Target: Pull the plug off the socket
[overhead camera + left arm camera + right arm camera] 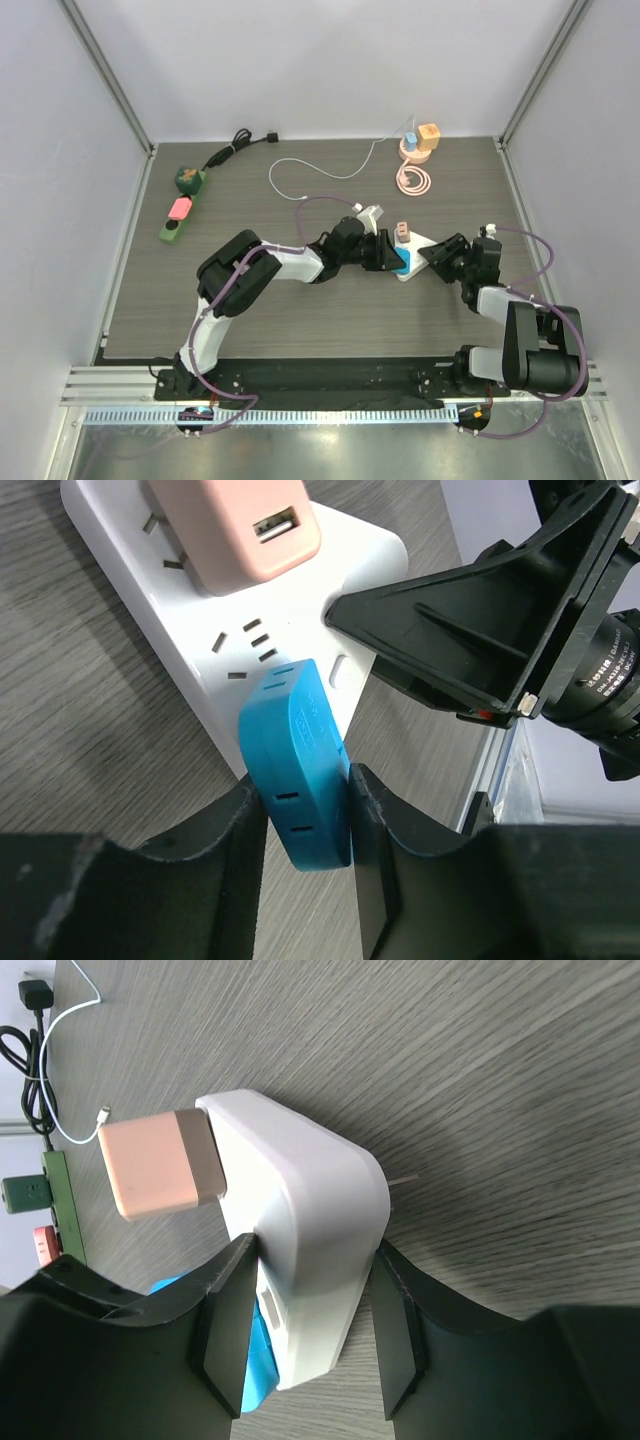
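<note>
A white socket block (418, 252) lies mid-table, with a pink charger (402, 233) plugged into its far end and a blue plug (401, 263) at its near end. In the left wrist view my left gripper (305, 780) is shut on the blue plug (293, 750), which sits against the face of the socket block (190, 610). In the right wrist view my right gripper (315, 1250) is shut on the end of the socket block (310, 1210), one finger on each side. The pink charger (160, 1165) and a sliver of the blue plug (258, 1365) also show there.
A green power strip (181, 203) with a pink plug lies at the far left, with a black cable (238, 144) behind it. A white cable (310, 172) loops at the back centre. A pink coiled cable with small orange and blue blocks (418, 150) lies at the back right.
</note>
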Robot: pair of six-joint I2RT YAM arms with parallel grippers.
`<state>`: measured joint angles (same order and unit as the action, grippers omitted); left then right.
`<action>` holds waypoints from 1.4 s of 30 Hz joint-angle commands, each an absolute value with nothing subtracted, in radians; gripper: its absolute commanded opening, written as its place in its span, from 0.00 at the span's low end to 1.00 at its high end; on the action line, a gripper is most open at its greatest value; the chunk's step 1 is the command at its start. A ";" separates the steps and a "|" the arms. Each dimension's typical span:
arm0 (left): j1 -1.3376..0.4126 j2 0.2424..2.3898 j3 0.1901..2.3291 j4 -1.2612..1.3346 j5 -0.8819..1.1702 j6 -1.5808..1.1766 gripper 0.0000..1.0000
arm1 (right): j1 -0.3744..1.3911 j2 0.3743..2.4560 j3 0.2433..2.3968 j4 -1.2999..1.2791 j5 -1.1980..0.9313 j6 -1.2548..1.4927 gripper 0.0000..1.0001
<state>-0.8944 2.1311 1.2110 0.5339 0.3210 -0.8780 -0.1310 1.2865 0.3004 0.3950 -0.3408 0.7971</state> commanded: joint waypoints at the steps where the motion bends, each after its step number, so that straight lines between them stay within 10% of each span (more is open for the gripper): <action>1: -0.905 2.072 1.209 0.529 0.287 -0.819 0.36 | -0.109 1.269 0.288 0.344 -0.276 0.733 0.18; 12: -0.931 2.065 1.229 0.512 0.282 -0.785 0.00 | -0.072 1.290 0.308 0.325 -0.229 0.729 0.21; 17: -0.933 2.057 1.206 0.592 0.319 -0.801 0.00 | -0.066 1.328 0.311 0.350 -0.232 0.736 0.31; 21: -0.933 2.036 1.160 0.724 0.331 -0.821 0.00 | -0.058 1.362 0.325 0.341 -0.201 0.735 0.01; 42: -0.933 1.941 0.910 1.534 0.428 -0.924 0.00 | 0.137 1.332 0.370 0.147 0.268 0.802 0.01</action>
